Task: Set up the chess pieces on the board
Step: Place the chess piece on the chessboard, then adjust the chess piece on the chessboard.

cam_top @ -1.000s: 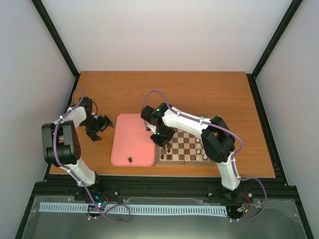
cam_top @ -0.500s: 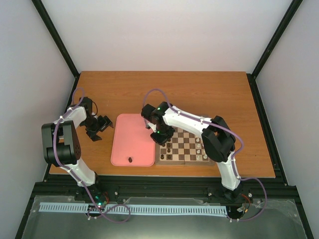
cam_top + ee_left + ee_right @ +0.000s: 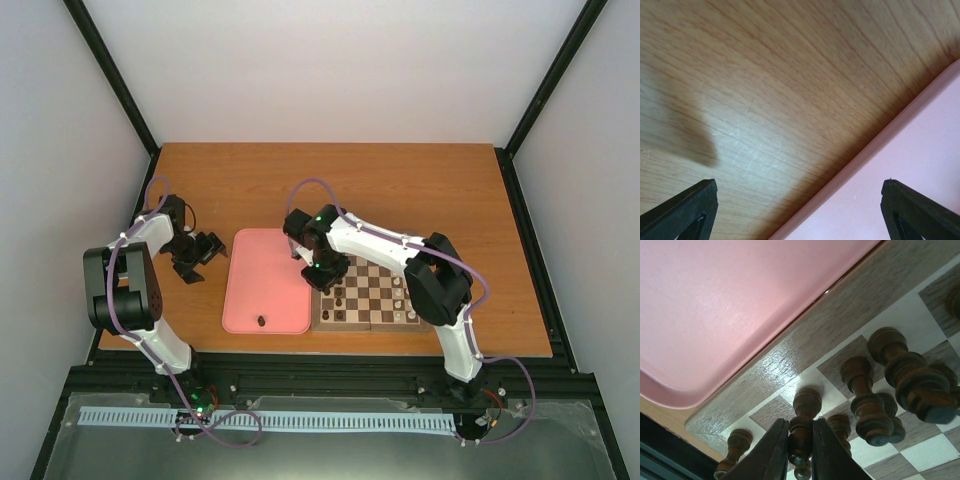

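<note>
The board (image 3: 372,296) lies right of the pink tray (image 3: 262,280), with dark chess pieces along its left columns and cream pieces at its right. My right gripper (image 3: 318,268) is over the board's left edge. In the right wrist view it (image 3: 800,450) is shut on a dark brown chess piece (image 3: 804,425) whose base meets a cream square by the board's border (image 3: 805,340). Several dark pieces (image 3: 865,400) stand beside it. One dark piece (image 3: 260,321) lies on the tray. My left gripper (image 3: 205,248) is open and empty left of the tray.
The tray's rim (image 3: 875,150) crosses the left wrist view over the wooden table (image 3: 765,90). Black frame rails border the table at its near edge (image 3: 320,370) and sides.
</note>
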You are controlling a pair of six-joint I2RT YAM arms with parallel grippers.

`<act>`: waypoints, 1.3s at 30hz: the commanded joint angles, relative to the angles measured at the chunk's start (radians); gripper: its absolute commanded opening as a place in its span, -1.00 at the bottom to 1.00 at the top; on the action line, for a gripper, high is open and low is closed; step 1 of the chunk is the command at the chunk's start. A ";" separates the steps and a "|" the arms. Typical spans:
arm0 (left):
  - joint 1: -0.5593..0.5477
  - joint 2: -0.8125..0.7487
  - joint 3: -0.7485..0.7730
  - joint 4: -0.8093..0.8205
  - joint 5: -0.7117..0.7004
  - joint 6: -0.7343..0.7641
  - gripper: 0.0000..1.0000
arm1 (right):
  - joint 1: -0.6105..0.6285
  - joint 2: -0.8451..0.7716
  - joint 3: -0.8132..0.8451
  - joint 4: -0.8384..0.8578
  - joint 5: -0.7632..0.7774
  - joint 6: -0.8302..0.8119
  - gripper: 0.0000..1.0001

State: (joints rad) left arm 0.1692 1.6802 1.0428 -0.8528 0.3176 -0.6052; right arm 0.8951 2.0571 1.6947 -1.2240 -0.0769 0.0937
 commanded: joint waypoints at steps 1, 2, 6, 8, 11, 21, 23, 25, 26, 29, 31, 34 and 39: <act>0.002 0.000 0.020 0.007 -0.003 0.018 0.99 | -0.007 -0.026 -0.009 0.010 -0.018 -0.005 -0.73; 0.002 0.000 0.020 0.007 -0.003 0.018 0.99 | -0.007 -0.029 -0.007 0.010 -0.021 -0.005 -0.72; 0.002 0.001 0.021 0.007 -0.004 0.017 0.99 | -0.007 -0.044 -0.013 0.005 -0.018 -0.005 -0.69; 0.002 0.001 0.020 0.007 -0.003 0.017 0.99 | -0.007 -0.047 -0.014 0.000 -0.018 -0.007 -0.64; 0.001 0.000 0.020 0.007 -0.003 0.018 0.99 | -0.007 -0.061 -0.012 -0.004 -0.011 -0.004 -0.57; 0.001 0.000 0.020 0.006 -0.002 0.016 0.99 | -0.007 -0.075 -0.001 -0.011 0.022 0.011 -0.68; 0.002 -0.003 0.018 0.007 -0.003 0.018 0.99 | -0.007 -0.078 -0.003 -0.010 0.012 0.012 -0.67; 0.002 -0.006 0.014 0.007 -0.004 0.018 0.99 | -0.007 -0.081 -0.001 -0.009 0.001 0.012 -0.66; 0.002 -0.008 0.013 0.007 -0.004 0.018 0.99 | -0.007 -0.083 -0.003 -0.008 -0.005 0.012 -0.65; 0.002 -0.008 0.012 0.009 -0.003 0.018 0.99 | -0.007 -0.098 0.000 -0.008 -0.026 0.011 -0.52; 0.002 -0.007 0.015 0.009 -0.004 0.017 0.99 | -0.006 -0.110 0.009 -0.004 -0.029 0.016 -0.46; 0.002 -0.005 0.016 0.011 -0.003 0.016 0.99 | -0.003 -0.117 0.022 -0.004 -0.044 0.023 -0.37; 0.002 -0.003 0.016 0.009 -0.003 0.017 0.99 | 0.016 -0.095 0.004 0.006 -0.067 0.032 -0.37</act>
State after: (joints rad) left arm 0.1692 1.6802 1.0428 -0.8528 0.3176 -0.6048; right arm 0.8989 1.9781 1.6936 -1.2247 -0.1173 0.1120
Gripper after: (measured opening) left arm 0.998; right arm 0.317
